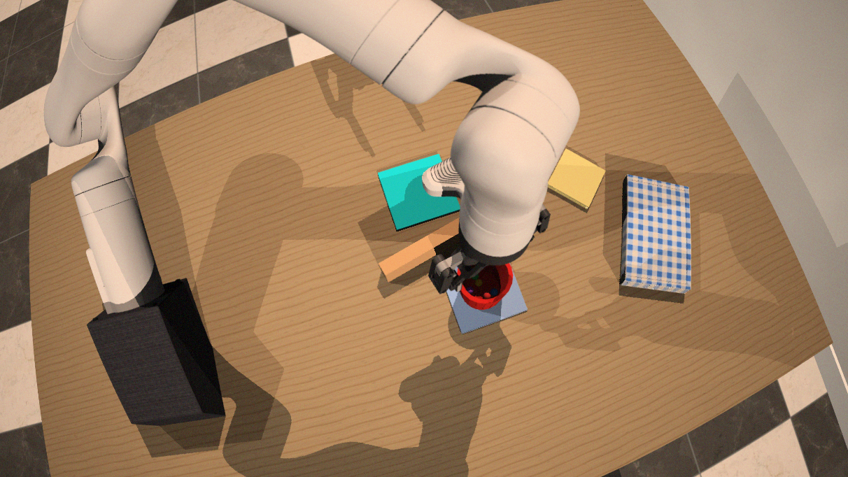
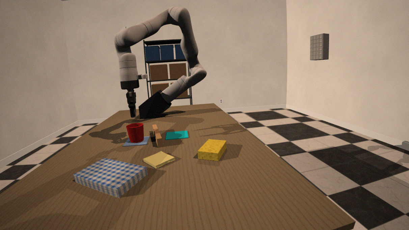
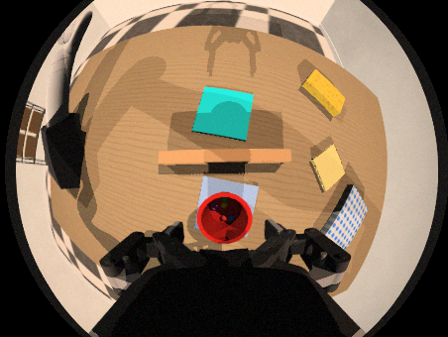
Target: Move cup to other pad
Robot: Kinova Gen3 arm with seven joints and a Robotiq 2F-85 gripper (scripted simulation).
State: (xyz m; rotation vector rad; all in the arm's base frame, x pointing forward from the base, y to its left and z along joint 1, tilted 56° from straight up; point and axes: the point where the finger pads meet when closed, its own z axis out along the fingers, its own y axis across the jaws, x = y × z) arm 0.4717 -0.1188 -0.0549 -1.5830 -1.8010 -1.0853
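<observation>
The brown wood-grain table (image 2: 217,182) carries a flat pale-blue square pad (image 1: 504,308). On it stands the red round cup (image 2: 135,132), upright, with coloured marbles (image 1: 481,289) inside. The black two-finger gripper (image 2: 131,110) hangs above the cup, clear of its rim, jaws spread wide, grasping nothing.

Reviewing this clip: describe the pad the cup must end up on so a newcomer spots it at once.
On the wooden table, find the orange rail near the middle. The red cup stands on a grey-blue pad on one side; the target is the teal pad on the other. It is flat and bare, unlike the yellow sponge.
</observation>
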